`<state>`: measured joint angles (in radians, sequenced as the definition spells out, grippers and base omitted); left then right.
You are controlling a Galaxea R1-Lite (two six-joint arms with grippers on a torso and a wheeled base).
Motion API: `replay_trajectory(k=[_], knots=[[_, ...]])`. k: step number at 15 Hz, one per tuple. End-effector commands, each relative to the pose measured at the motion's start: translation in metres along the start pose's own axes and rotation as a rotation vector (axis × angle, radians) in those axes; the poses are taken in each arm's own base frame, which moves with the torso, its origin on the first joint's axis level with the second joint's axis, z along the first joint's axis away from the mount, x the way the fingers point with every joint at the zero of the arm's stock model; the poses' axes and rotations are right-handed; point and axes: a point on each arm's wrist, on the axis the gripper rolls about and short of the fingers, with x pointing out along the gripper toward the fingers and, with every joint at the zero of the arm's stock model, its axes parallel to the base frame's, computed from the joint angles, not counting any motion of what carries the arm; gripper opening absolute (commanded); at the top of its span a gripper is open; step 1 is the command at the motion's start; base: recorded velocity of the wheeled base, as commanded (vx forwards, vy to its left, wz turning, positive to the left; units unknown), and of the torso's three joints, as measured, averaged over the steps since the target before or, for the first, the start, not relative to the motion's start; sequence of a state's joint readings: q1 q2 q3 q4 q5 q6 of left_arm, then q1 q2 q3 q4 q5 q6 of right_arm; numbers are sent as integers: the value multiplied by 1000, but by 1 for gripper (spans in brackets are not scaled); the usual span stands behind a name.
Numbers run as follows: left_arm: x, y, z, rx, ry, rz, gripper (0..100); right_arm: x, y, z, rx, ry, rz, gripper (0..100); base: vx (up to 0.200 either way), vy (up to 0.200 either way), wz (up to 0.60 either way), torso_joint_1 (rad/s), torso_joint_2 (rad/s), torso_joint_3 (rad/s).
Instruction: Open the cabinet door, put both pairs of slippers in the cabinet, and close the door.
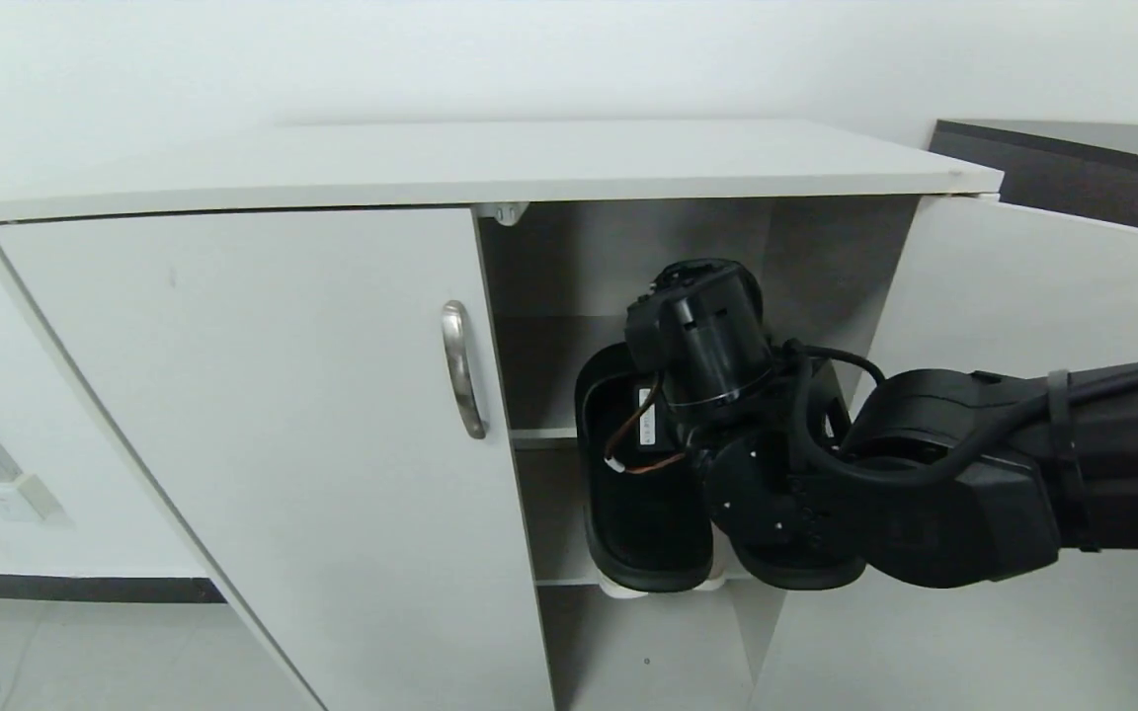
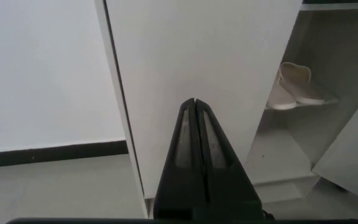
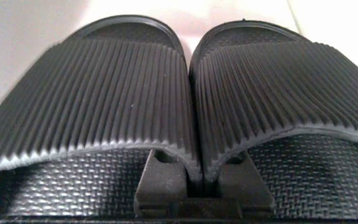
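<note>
The cabinet (image 1: 529,163) spans the middle of the head view; its right door (image 1: 1023,296) stands swung open at the right of the frame and its left door (image 1: 263,395) is closed. The right arm comes in from the right edge and reaches into the open half. The right claw (image 3: 202,179) is closed on the black slippers (image 1: 643,523); in its wrist view the two fingers (image 3: 160,183) sit under the ribbed straps and pinch the inner walls together, probably so that the pair travels as one piece. The slippers lie side by side in the lower centre of the head view, at the upper shelf, with their near ends overhanging its front edge; whether they already rest on it cannot be told. A pale rim shows just beneath them, which may be the white slippers (image 2: 296,84); the left wrist view shows that pair lying on a shelf inside. The left claw (image 2: 194,124) is fully closed on nothing, facing the closed door from outside, likely kept clear of the working arm. The door has yet to be closed.
</note>
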<state>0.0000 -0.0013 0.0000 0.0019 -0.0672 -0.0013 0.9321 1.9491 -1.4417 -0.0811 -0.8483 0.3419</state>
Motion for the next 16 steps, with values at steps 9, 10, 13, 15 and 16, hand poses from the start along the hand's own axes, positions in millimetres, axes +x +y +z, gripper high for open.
replay_trajectory(k=[9,10,13,15,16], knots=[[0,0,0,0,1,0,0,40,5,7,-17,20,20,0,44,0,0,1,2,-1],[0,0,0,-2,1,0,0,47,6,9,-12,22,9,0,0,0,0,0,0,0],[0,0,0,-2,1,0,0,64,10,13,-7,21,-11,0,0,0,0,0,0,0],[0,0,0,-2,1,0,0,74,13,14,-1,22,-25,0,0,0,0,0,0,0],[0,0,0,-2,1,0,0,78,14,14,3,18,-27,0,0,0,0,0,0,0]])
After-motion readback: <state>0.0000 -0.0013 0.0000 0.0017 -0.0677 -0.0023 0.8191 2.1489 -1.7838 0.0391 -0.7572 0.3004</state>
